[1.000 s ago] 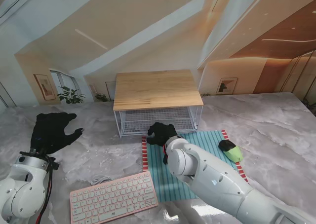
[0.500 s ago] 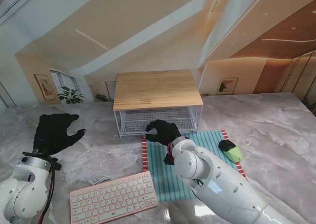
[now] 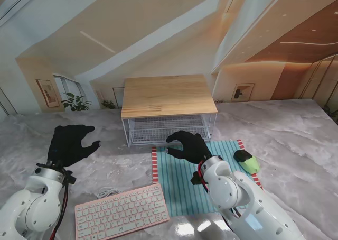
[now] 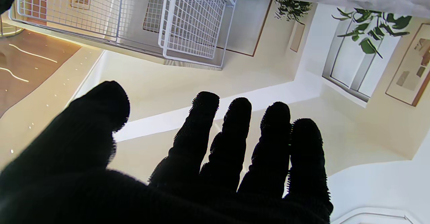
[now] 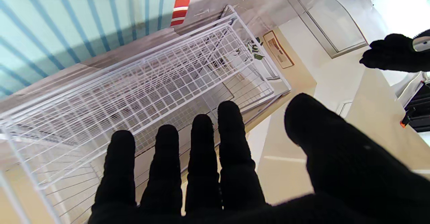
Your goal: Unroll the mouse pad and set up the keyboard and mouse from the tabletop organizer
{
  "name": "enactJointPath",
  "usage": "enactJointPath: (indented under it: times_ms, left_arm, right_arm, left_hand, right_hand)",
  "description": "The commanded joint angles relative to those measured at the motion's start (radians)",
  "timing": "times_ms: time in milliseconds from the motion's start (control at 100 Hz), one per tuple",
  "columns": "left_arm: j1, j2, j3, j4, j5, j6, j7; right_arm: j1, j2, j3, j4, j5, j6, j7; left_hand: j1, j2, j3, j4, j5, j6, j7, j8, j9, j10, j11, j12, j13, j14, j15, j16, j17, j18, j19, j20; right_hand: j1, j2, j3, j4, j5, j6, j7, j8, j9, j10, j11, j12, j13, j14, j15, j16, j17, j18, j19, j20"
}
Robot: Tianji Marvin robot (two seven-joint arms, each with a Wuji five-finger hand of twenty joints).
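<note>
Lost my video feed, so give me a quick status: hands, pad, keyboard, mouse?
Left hand open, right hand open over the pad. Mouse pad unrolled flat; mouse on its right edge; keyboard beside its left edge. Nothing blocking.

The white right arm (image 3: 237, 197) covers the near right part of the teal striped mouse pad with red-and-white edges (image 3: 179, 182), and the black-gloved right hand (image 3: 188, 145) covers part of its far edge. Beside that pad, the pink keyboard's (image 3: 121, 212) legends are too small to read, and its white cable (image 3: 108, 191) runs behind it
</note>
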Motion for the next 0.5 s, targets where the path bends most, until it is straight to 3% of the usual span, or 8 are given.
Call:
enactJointPath:
  times_ms: [0,140,490]
  left_arm:
    - [-0.008,-0.006,0.021,0.011,-0.014,-0.009,-0.023]
    - [-0.02,-0.006,0.051,0.028,-0.035,-0.012,-0.031]
    - [-0.036,-0.008,0.101,0.055,-0.067,-0.008,-0.04]
  right_arm:
    - [-0.033,0.016,0.013,-0.019,0.0,-0.009,0.01]
    - [-0.073,0.03,0.052,-0.041,-0.064,-0.033,0.013]
    - [-0.118,0.039,0.092,-0.068,-0.096,-0.044,0.021]
  left_hand:
    - [0.0,0.029,-0.005,-0.018,0.001,0.008,-0.017,-0.014,-0.037,-0.02,-0.011,-0.019,-0.046,-0.021,-0.015,-0.008,-0.021,-0.027,-0.021,-0.008]
    - [0.0,0.029,-0.005,-0.018,0.001,0.006,-0.024,-0.017,-0.041,-0.021,-0.015,-0.021,-0.051,-0.025,-0.021,-0.013,-0.023,-0.031,-0.03,-0.013]
    - [0.002,0.029,-0.005,-0.019,0.005,0.006,-0.036,-0.025,-0.041,-0.024,-0.02,-0.025,-0.057,-0.028,-0.028,-0.021,-0.026,-0.034,-0.042,-0.02]
  right_hand:
    - [-0.02,-0.003,-0.02,0.009,0.011,-0.024,-0.016,-0.005,0.012,0.001,-0.006,-0.007,0.022,-0.009,-0.017,-0.01,-0.013,-0.023,-0.009,-0.002]
    - [-0.023,0.001,-0.029,0.009,0.01,-0.031,-0.025,-0.003,0.015,0.002,-0.009,-0.008,0.028,-0.008,-0.023,-0.014,-0.014,-0.02,-0.016,-0.006]
    - [-0.022,0.009,-0.049,0.01,0.006,-0.038,-0.038,0.002,0.021,0.001,-0.028,-0.014,0.027,-0.014,-0.038,-0.021,-0.022,-0.023,-0.031,-0.012]
